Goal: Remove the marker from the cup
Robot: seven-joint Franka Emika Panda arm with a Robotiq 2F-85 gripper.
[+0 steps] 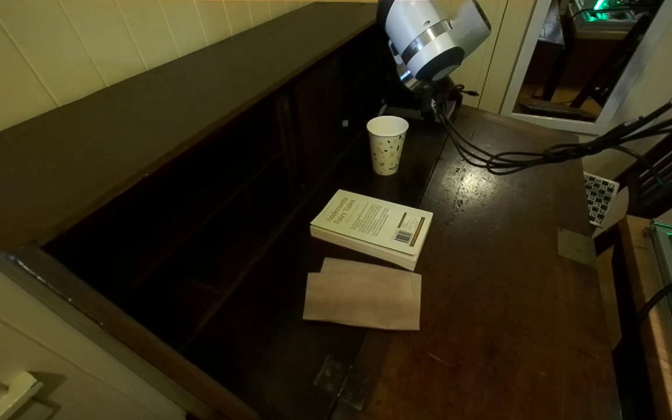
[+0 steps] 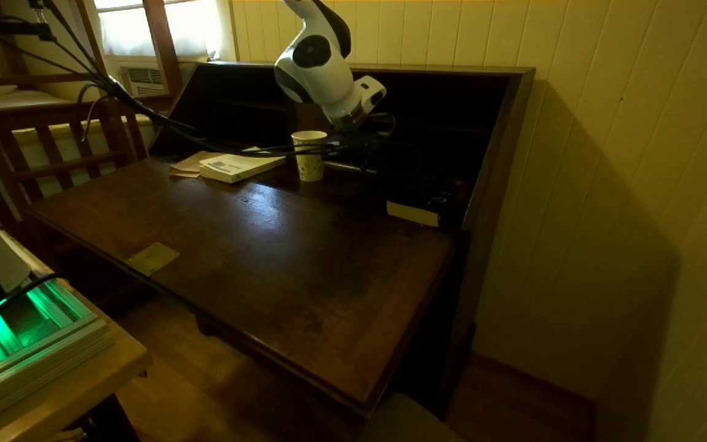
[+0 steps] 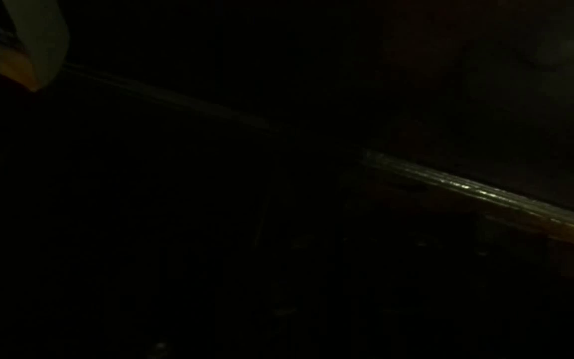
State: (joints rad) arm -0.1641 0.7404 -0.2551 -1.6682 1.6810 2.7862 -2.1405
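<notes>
The white tapered cup (image 1: 387, 147) with a speckled pattern stands upright on the desk; it also shows in an exterior view (image 2: 309, 164). No marker shows above its rim, and the marker is hidden or out of view. My gripper (image 2: 373, 158) is a dark shape low over the desk, beside the cup and apart from it; it also shows in an exterior view (image 1: 431, 104) behind the cup, partly covered by cables. Its fingers are lost in shadow. The wrist view is almost black, so the jaws and anything between them cannot be made out.
A white book (image 1: 374, 226) and folded brown paper (image 1: 365, 296) lie on the desk (image 1: 487, 326) near the cup. A dark book (image 2: 413, 212) lies near the desk's end. Dark shelves (image 1: 225, 204) rise behind. Black cables (image 1: 546, 154) hang from the arm across the desk.
</notes>
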